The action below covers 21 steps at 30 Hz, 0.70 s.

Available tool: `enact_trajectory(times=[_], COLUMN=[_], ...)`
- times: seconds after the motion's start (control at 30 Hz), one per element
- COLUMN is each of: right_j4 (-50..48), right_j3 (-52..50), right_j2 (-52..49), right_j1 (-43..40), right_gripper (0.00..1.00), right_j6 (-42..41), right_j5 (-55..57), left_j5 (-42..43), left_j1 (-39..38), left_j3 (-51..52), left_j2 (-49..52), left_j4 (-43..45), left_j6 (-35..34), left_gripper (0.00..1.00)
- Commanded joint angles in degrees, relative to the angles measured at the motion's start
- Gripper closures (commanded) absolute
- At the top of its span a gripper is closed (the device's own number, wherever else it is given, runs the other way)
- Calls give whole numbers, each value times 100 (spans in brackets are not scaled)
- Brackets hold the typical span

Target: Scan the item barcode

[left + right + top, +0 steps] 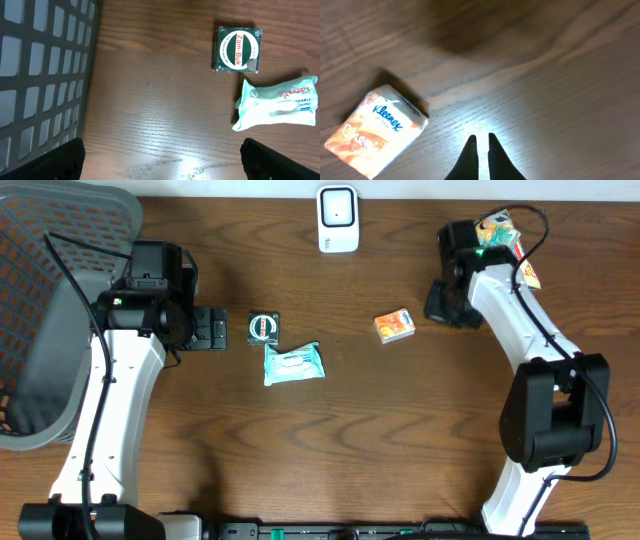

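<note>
Your right tool (482,150) is shut, empty, near the Kleenex pack (375,132); your left tool (161,152) gapes wide, empty, mostly out of frame.

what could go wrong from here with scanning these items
1. The right gripper is shut and empty beside the Kleenex pack, not over it; lowering like this would likely shove the pack.
2. The Zam-Buk tin and the wipes pack lie close together ahead of the open left gripper; grabbing one may nudge the other.
3. No barcode shows on any upward face, so the scanner may read nothing without turning the item.
</note>
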<state>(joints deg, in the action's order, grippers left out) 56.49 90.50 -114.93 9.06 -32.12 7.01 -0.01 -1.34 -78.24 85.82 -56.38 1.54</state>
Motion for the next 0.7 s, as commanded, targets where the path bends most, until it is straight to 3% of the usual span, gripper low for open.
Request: enact_trajectory(times=[0.0, 0.2, 0.37, 0.67], right_j4=[-229, -922, -1154, -1366], right_j3=[-339, -741, -876, -979], right_j2=[-26, -42, -48, -48], right_j1=[114, 243, 343, 396], right_gripper=[97, 98, 98, 98], right_j6=[-367, -391, -817, -859], right_j5=[-378, -844, -1036, -977], left_j5=[-50, -50, -50, -50], left_j1=[-2, -2, -2, -2], left_j3=[39, 39, 39, 39], left_j2=[33, 33, 33, 33], left_j4=[-7, -7, -7, -7], left_j6=[37, 37, 37, 35], left_gripper=[2, 2, 2, 2])
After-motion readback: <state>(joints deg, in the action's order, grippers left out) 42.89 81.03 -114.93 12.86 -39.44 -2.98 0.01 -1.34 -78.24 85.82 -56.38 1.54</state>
